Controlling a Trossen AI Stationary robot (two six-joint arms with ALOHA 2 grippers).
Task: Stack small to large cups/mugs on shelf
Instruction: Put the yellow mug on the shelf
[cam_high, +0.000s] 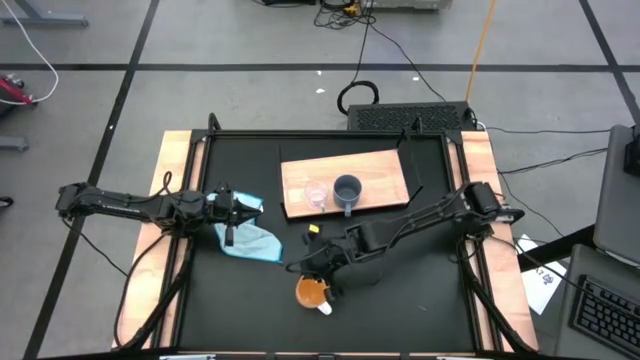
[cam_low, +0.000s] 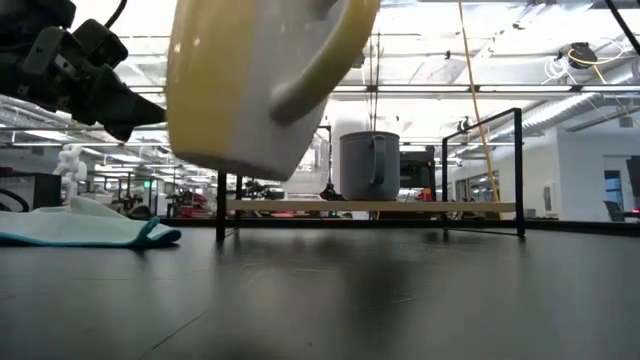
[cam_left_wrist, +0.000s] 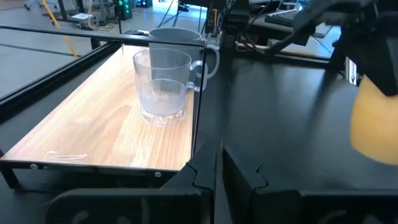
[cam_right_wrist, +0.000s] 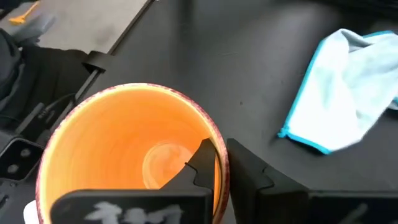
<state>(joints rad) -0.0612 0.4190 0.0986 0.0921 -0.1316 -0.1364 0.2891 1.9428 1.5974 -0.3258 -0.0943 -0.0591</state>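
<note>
The orange mug with its white handle is near the table's front middle, in my right gripper, which is shut on it. In the low view the mug hangs tilted, clear of the table. The light-wood shelf stands toward the far side. On it are the clear glass cup and, next to it, the grey-blue mug, both upright on their bases. My left gripper is shut and touches nothing. It hovers over the table's left part, above the light blue cloth. My right gripper pinches the orange mug's wall at the rim, with one finger inside the mug and the other outside. The fingers slant down from the table's right and far side. The mug is lifted clear of the table and tilted.
The light blue cloth lies crumpled on the black table, left of the orange mug. The shelf has thin black metal legs and a frame. Bare board shows beside the glass cup. Pale wooden rails flank the table.
</note>
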